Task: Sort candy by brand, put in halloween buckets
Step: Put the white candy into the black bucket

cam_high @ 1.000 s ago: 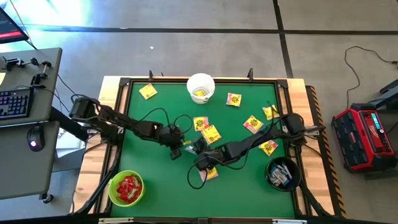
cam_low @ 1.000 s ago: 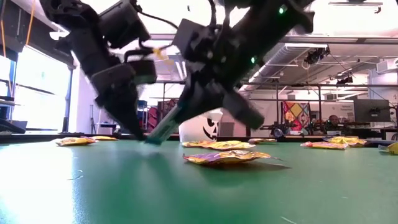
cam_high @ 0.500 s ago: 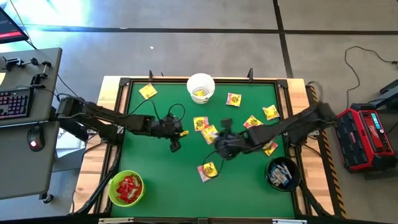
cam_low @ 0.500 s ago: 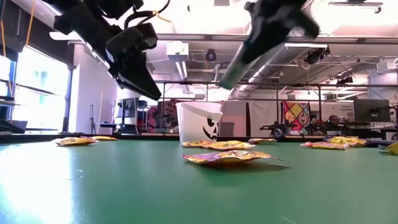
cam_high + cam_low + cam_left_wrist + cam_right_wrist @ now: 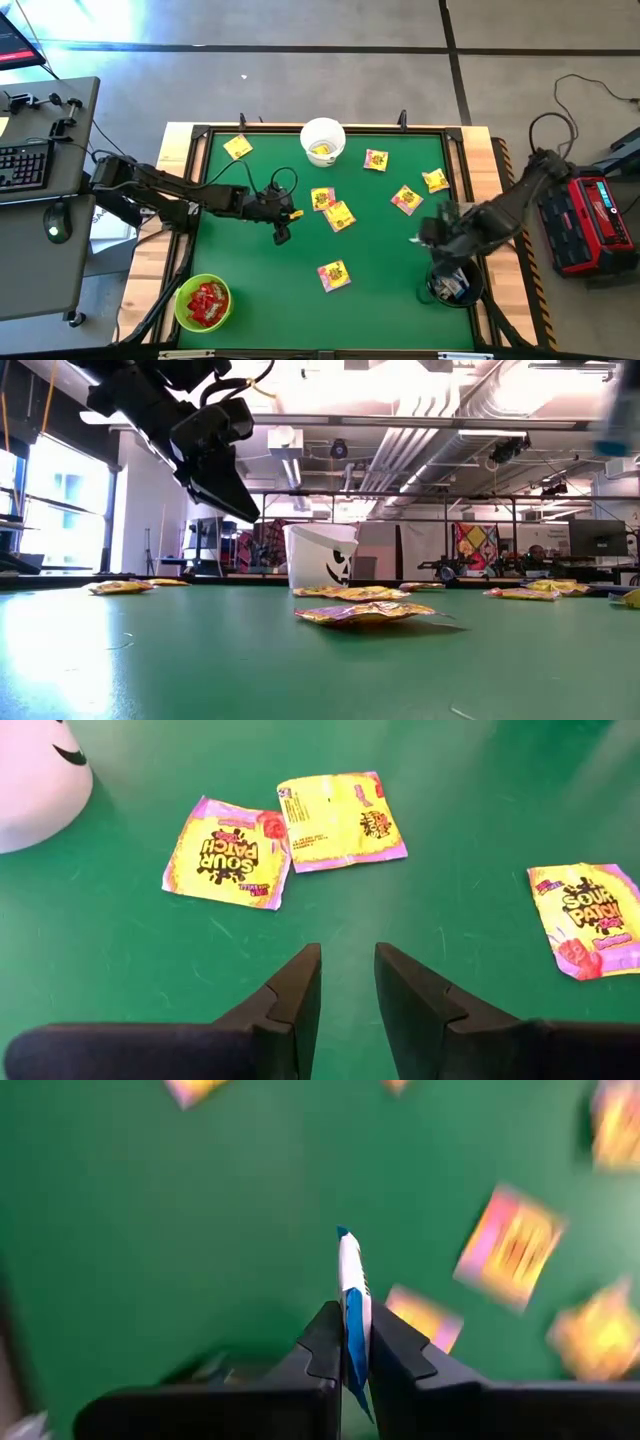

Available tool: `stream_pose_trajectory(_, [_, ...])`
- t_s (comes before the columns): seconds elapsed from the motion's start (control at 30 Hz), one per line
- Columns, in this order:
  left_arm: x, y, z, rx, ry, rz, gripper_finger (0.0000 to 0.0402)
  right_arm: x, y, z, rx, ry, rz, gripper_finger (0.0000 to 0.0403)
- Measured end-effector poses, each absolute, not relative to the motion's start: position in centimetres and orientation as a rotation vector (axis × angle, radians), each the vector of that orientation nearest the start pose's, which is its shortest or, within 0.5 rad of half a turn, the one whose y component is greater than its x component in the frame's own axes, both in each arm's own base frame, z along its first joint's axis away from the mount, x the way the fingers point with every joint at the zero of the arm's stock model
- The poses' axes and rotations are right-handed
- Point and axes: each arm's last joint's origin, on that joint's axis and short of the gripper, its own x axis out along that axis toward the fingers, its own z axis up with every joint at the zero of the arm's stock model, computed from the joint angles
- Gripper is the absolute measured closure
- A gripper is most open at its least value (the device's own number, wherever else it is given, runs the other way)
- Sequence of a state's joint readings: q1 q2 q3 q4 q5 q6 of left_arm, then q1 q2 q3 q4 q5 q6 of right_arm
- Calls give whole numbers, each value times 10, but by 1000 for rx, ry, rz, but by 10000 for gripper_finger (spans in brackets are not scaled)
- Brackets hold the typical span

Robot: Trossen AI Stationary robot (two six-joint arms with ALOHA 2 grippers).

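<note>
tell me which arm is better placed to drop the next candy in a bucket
The right. Its gripper is shut on a white-and-blue bar, close beside the black bucket with similar bars. The left gripper holds nothing, over the mat's middle.

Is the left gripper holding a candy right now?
No: the left gripper is open and empty above bare green table.

I am wearing matte black on both jointed arms, with thin black cables looping along my left arm at centre-left of the overhead frame. My left claw is showing two dark, wedge-shaped fingers.
</note>
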State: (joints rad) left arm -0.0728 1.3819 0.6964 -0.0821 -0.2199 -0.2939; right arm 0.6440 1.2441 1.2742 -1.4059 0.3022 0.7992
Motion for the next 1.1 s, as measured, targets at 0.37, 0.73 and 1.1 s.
stream_pose_trajectory(0.37, [267, -13, 187, -179, 731, 251, 312, 104, 149, 326, 398, 1460, -317, 392])
stream_pose_trajectory(0.73, [267, -13, 188, -178, 731, 250, 312, 99, 163, 255, 346, 1571, -269, 392])
stream_pose_trajectory(1.1, [267, -13, 188, -161, 730, 238, 312, 102, 163, 238, 405, 1576, -288, 302])
